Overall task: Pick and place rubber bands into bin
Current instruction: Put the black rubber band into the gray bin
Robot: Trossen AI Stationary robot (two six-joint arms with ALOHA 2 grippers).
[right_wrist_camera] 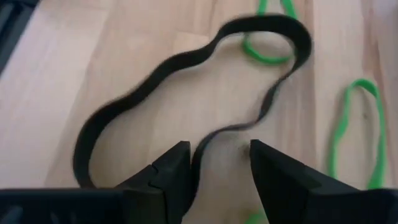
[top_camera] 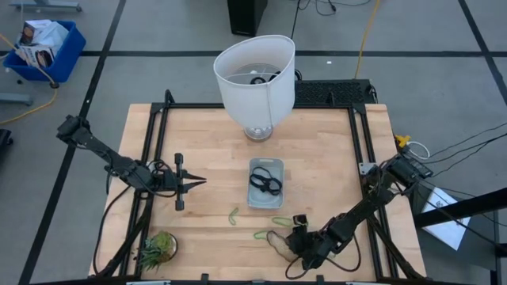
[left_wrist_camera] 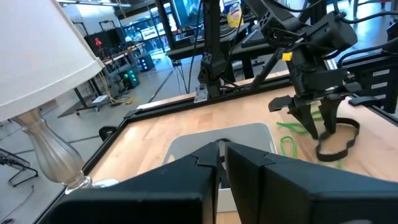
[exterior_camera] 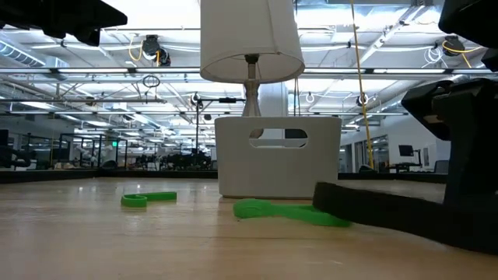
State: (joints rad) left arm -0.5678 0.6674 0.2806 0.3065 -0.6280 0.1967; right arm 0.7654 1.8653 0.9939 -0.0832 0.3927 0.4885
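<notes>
Dark rubber band [right_wrist_camera: 186, 81] lies wavy on the worktop [top_camera: 206, 142] at lower centre of the high view, one strand running between the narrowly parted fingers of the right end effector [right_wrist_camera: 214, 165], placed to pinch it. Green bands [top_camera: 233, 216] lie close by, left of it; the bin [top_camera: 265, 184] just above already holds dark loops. Left end effector [top_camera: 194, 182], fingers together, waits mid-left.

The right arm is stretched from the table's right edge toward the near edge, bent at the elbow. The right gripper [top_camera: 283, 241] is held low at the tabletop, its fingers [right_wrist_camera: 165, 171] parted. The left arm is extended from the left side, with the left gripper [top_camera: 198, 183] pressed closed above the table.
</notes>
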